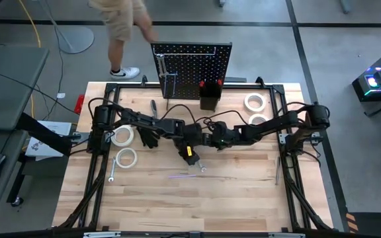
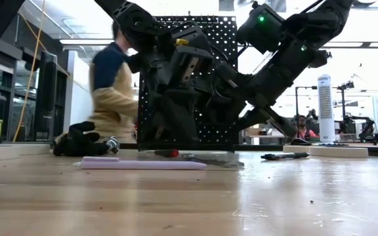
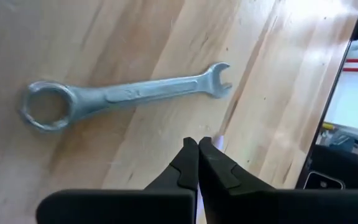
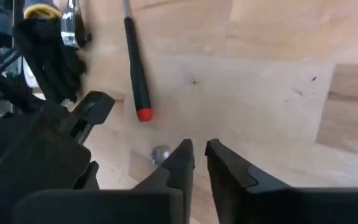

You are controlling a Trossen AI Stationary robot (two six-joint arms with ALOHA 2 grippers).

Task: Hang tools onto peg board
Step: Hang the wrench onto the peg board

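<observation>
— What does the view from above give you?
— Both my arms meeting mid-surface (image 1: pixel 243 192), in front of the peg board (image 1: pixel 194 69), tape rolls (image 1: pixel 126 157) scattered beside them.

— And your left wrist?
— My left gripper (image 3: pixel 197 149), pressed closed and empty, above a silver wrench (image 3: pixel 129 96) lying flat.

— Right wrist?
— My right gripper (image 4: pixel 199 152), slightly parted, holding nothing, near a red-tipped screwdriver (image 4: pixel 135 68).
</observation>
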